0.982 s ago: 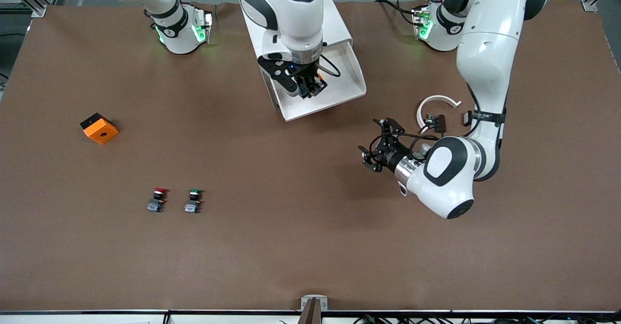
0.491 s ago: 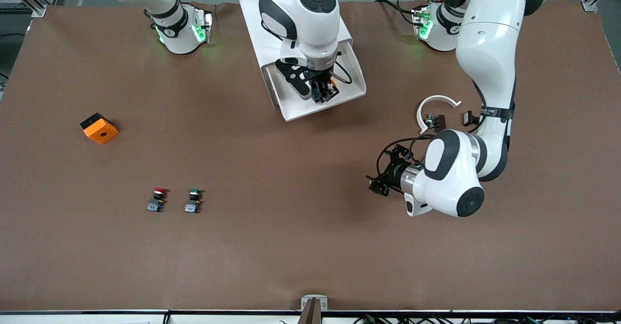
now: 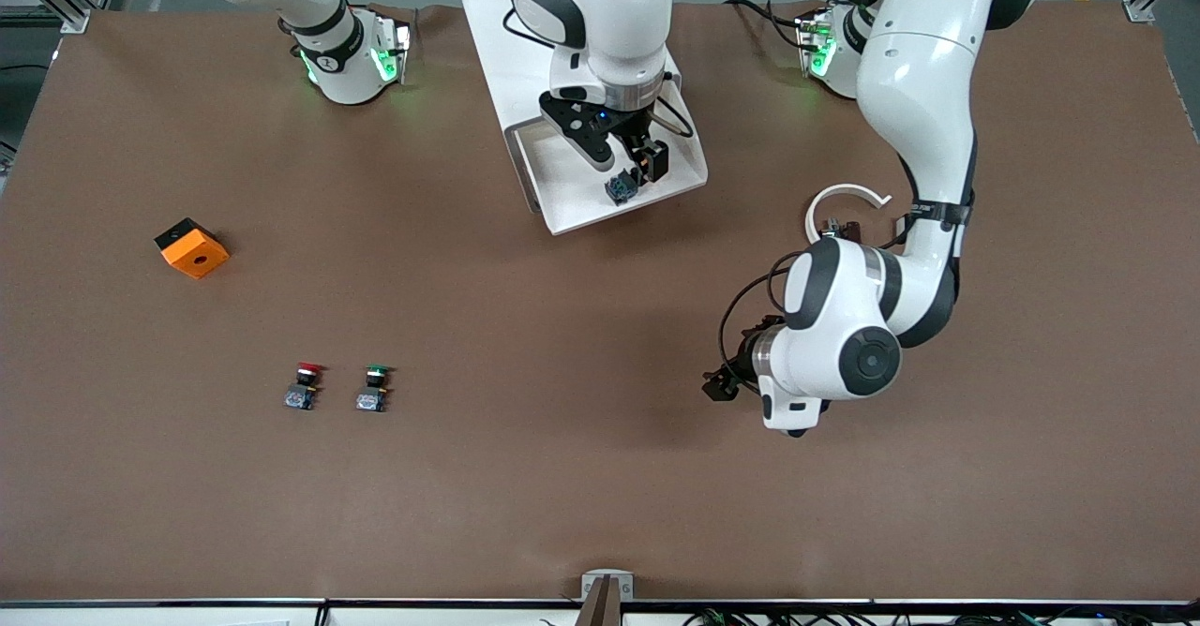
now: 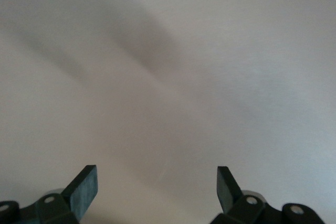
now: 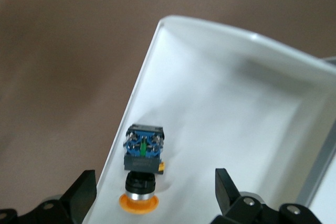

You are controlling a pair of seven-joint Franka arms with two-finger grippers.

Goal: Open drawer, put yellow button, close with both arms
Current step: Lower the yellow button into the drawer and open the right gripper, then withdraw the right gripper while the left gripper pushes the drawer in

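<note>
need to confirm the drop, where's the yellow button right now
The yellow button lies in the open drawer, by its front wall, released just under the open right end effector.

High front camera faces both arms; wrist cameras look closely past their fingers (image 5: 79, 195).

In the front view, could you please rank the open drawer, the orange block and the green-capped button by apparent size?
1. drawer, by far the largest
2. orange block
3. green-capped button, smallest
</note>
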